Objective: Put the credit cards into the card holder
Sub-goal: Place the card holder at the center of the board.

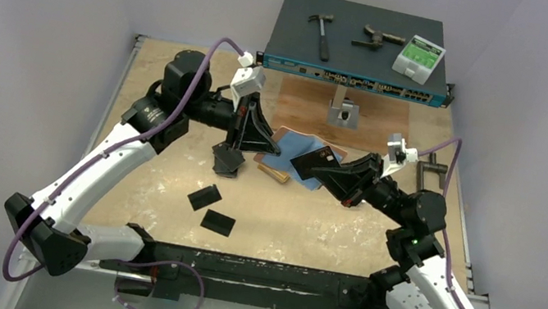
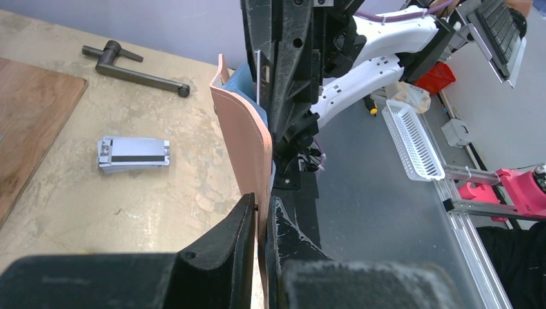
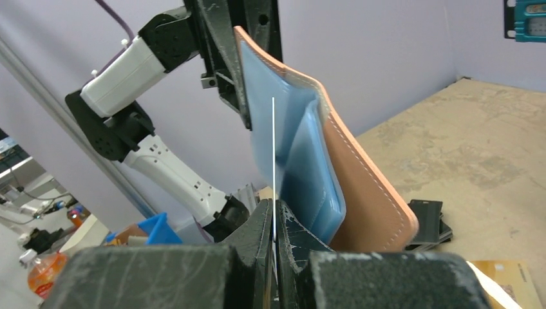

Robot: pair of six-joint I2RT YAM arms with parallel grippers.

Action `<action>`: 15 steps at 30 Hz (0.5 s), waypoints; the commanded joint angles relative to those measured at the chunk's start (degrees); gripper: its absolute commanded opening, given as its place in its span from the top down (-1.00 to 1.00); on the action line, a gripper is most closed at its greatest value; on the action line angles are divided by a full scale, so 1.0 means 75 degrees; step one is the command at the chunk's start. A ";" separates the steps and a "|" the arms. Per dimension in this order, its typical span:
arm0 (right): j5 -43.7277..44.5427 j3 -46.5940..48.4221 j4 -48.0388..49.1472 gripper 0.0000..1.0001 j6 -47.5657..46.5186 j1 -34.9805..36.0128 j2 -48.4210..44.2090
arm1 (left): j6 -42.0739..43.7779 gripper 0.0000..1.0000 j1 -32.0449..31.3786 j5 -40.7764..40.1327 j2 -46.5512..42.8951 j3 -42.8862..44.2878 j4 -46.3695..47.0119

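The card holder [image 1: 299, 143] is salmon-pink outside [image 2: 241, 138] with blue slots inside [image 3: 296, 148]. It is held open and upright above the table. My left gripper [image 1: 265, 146] is shut on its edge [image 2: 263, 212]. My right gripper [image 1: 328, 171] is shut on a black credit card [image 1: 315, 159], which is seen edge-on [image 3: 273, 148] right against the blue slots. Two black cards [image 1: 204, 196] [image 1: 218, 222] and a black stack [image 1: 228, 160] lie on the table. An orange-gold card [image 1: 273, 173] lies under the holder. A silver-grey stack [image 2: 133, 153] lies near the wood board.
A network switch [image 1: 361, 52] stands at the back with a hammer [image 1: 321, 33] and other tools on it. A wood board [image 1: 319, 108] with a metal fitting lies in front of it. A black door handle [image 2: 135, 64] lies at the right.
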 commanded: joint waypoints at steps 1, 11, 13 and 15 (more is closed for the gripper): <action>0.0631 0.0336 -0.0486 1.00 -0.0470 0.0034 -0.0081 | -0.0076 1.00 -0.0036 0.0365 -0.0366 -0.0023 0.0444; 0.1002 0.0271 -0.0569 1.00 -0.0491 0.0031 -0.0116 | -0.0267 1.00 -0.0030 0.0388 -0.0426 -0.0094 0.0598; 0.0766 0.0211 -0.0228 1.00 -0.0337 0.0030 -0.0053 | -0.0296 1.00 -0.0037 0.0399 -0.0435 -0.0128 0.0634; 0.0542 0.0152 0.0153 1.00 -0.0203 0.0035 0.0009 | -0.0352 1.00 -0.0034 0.0390 -0.0432 -0.0156 0.0693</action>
